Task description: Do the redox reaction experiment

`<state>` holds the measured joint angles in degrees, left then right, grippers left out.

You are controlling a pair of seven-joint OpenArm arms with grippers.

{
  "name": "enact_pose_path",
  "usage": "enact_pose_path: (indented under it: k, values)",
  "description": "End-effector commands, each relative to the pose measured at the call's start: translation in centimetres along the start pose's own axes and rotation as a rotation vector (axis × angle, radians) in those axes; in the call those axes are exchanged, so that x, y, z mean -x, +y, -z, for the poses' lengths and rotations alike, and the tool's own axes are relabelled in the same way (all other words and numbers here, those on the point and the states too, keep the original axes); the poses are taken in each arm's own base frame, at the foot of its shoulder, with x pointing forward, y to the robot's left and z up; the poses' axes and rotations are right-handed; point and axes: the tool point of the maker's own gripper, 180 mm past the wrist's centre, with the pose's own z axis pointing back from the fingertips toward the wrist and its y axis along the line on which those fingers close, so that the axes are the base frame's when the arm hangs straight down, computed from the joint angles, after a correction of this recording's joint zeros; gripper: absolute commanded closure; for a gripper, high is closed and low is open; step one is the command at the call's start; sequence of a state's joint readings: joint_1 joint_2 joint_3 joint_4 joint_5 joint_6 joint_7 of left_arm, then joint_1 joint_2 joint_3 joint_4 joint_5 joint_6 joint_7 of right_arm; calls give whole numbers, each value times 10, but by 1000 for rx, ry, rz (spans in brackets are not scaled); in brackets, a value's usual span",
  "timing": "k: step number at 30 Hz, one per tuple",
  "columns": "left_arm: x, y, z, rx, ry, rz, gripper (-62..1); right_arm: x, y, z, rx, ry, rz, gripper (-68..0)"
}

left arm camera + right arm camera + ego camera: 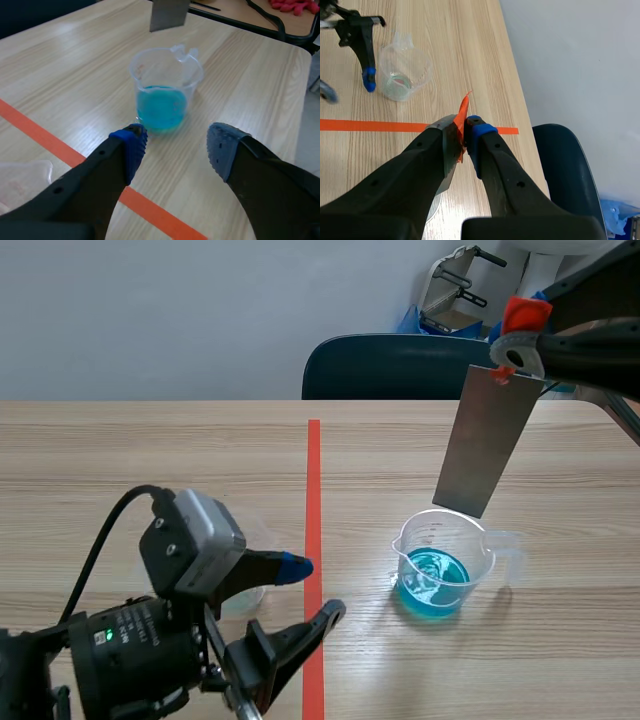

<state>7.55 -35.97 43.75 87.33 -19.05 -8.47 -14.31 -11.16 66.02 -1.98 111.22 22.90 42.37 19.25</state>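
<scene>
Pinched at its top by the right pincer (pixel 515 338), the flat grey metal strip (pixel 487 440) hangs nearly upright, lower edge just above the clear plastic beaker of blue liquid (pixel 438 568) on the desk (pixel 150 460), the spread left pincer (pixel 315 590) near that beaker; no writing is legible.

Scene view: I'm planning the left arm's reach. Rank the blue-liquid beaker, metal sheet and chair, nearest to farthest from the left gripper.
1. blue-liquid beaker, standing on the table, to the right.
2. metal sheet, hanging just above the beaker.
3. chair, beyond the table's far edge.
</scene>
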Motion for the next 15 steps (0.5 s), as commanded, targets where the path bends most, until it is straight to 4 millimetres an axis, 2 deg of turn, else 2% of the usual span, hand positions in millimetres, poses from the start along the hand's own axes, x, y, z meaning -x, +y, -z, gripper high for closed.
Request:
enact_pose_path:
  k: [1, 4, 5, 10, 15]
  values:
    - [-12, -3, 0, -20, -55, 0, -421, -9, -3, 0, 2, -29, -11, -7]
    - [-16, -6, -6, -46, -67, -3, -599, -9, -3, 0, 2, -30, -10, -7]
    - [-18, -7, -7, -49, -72, -2, -623, -9, -3, 0, 2, -30, -10, -7]
    - [-26, -12, -10, -55, -97, -13, -623, -9, -3, 0, 2, -33, -10, -7]
    - [-25, -14, -11, -59, -91, 3, -623, -9, -3, 0, 2, -33, -10, -7]
